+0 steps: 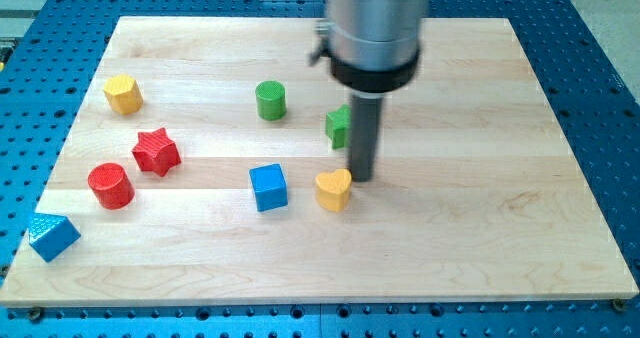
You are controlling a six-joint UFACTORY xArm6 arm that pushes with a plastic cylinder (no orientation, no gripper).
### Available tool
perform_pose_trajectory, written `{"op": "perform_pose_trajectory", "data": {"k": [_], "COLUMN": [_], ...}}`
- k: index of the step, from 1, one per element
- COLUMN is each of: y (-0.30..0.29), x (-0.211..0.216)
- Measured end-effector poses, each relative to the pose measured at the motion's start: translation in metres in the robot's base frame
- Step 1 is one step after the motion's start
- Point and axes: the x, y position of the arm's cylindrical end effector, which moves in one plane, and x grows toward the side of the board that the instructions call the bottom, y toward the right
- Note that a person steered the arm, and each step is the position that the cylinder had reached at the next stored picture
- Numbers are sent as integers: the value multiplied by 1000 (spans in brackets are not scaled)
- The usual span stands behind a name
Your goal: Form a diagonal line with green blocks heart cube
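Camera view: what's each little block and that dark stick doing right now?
My tip: down on the board, just right of the yellow heart.
Green block: partly hidden behind the rod.
Green cylinder: upright, alone.
Blue cube: left of the heart, apart.
Red star, red cylinder, yellow block, blue block: untouched at the view's left.
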Motion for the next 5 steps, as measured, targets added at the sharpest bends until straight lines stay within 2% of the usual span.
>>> {"op": "perform_pose_trajectory", "data": {"k": [1,2,3,4,5], "y": [11,-30,-34,13,38], "x": [31,43,19,4,-42]}}
